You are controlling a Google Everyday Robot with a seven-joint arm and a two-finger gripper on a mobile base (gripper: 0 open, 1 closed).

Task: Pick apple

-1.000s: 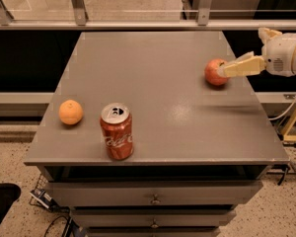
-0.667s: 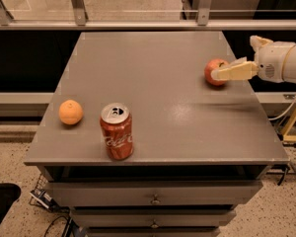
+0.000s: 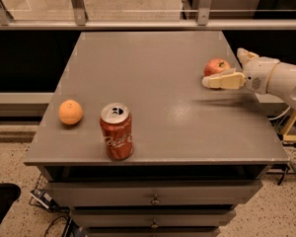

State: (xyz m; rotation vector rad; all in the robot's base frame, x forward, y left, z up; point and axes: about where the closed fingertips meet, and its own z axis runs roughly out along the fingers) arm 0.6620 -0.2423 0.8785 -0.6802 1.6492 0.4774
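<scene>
The apple point(image 3: 215, 65) is small and red with a yellowish patch. It sits on the grey table point(image 3: 153, 83) near the right edge. My gripper point(image 3: 223, 67) reaches in from the right at table height and is open. One cream finger point(image 3: 222, 80) lies in front of the apple. The other finger point(image 3: 246, 56) is behind and to the right of it. The apple rests on the table between the fingers.
An orange round fruit point(image 3: 70, 112) sits at the table's left edge. A red Coca-Cola can point(image 3: 117, 131) stands near the front edge. Drawers are below the tabletop. A rail runs behind the table, and a wooden frame stands at the right.
My gripper has moved left along the table's right side. Its fingers now stand on either side of the apple. The apple, can and orange fruit have not moved.
</scene>
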